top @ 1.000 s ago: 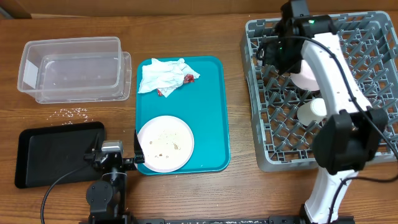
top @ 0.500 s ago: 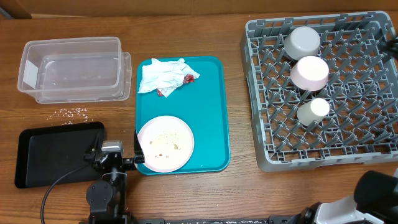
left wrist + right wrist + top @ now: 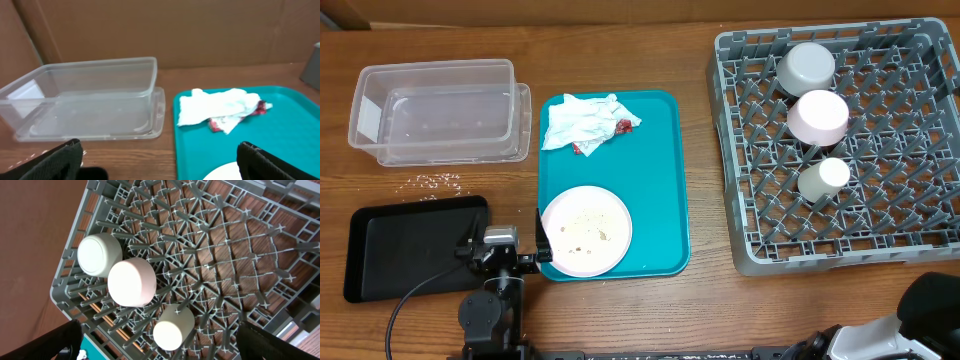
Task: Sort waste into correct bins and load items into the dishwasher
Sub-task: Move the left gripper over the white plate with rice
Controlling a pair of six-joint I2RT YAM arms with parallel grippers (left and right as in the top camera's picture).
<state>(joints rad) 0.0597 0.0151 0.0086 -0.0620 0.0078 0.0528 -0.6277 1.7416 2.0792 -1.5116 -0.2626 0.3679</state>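
Observation:
A teal tray holds a crumpled white napkin with red scraps and a white plate with crumbs. My left gripper rests at the tray's near left corner, open and empty. In the left wrist view the gripper faces the napkin, with the plate's rim below. The grey dish rack holds a grey bowl, a pink bowl and a white cup, all upside down. My right gripper is open and empty, high above the rack.
A clear plastic bin stands on its lid at the back left. A black tray lies at the front left, with crumbs on the wood between them. A cardboard wall runs along the back.
My right arm has left the rack's back left corner and swung mostly out of the overhead view. The grey bowl shows in the rack now. The left arm has not moved.

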